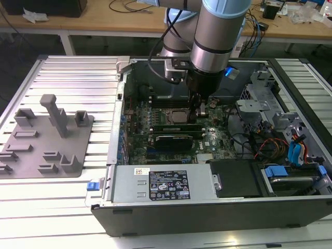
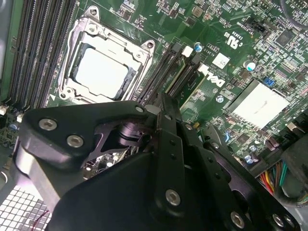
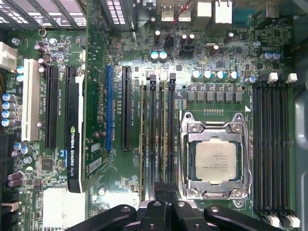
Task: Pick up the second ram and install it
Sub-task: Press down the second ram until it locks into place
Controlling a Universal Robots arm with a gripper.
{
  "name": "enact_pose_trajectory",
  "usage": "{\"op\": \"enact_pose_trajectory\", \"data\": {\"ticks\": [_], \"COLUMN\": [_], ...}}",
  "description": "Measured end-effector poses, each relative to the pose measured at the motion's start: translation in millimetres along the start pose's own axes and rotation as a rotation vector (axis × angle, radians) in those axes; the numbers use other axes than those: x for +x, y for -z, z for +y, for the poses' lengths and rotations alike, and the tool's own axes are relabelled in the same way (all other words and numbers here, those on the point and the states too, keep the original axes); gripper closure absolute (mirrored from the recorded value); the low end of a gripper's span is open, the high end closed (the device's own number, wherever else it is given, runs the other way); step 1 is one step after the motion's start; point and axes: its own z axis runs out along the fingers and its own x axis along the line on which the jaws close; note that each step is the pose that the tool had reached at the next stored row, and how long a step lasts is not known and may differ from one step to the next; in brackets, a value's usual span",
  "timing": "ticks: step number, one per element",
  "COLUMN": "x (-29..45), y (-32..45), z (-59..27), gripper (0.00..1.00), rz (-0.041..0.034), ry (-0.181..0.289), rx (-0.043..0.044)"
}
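Green second ram (image 3: 163, 139) upright in memory slot (image 3: 170, 139).

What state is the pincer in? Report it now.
Pincer: closed and empty, at one end of the second ram in its memory slot.

Behind my claw (image 1: 201, 110) a wooden bench (image 1: 104, 23) w/ white legs runs across the room, cables & small clutter on it. Dark floor (image 1: 21, 57) under it. The tabletop (image 1: 78, 78) around me is ribbed pale metal, brightly lit, glare near front edge.
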Motion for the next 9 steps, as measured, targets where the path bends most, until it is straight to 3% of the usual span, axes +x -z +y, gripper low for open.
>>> {"op": "enact_pose_trajectory", "data": {"ticks": [5, 9], "x": [0.0, 0.1], "y": [-0.2, -0.2], "z": [-1.9, -15.8], "gripper": [0.92, 0.92], "rz": [-0.0005, -0.0008], "ry": [-0.011, -0.016], "rx": [0.0, 0.0]}}
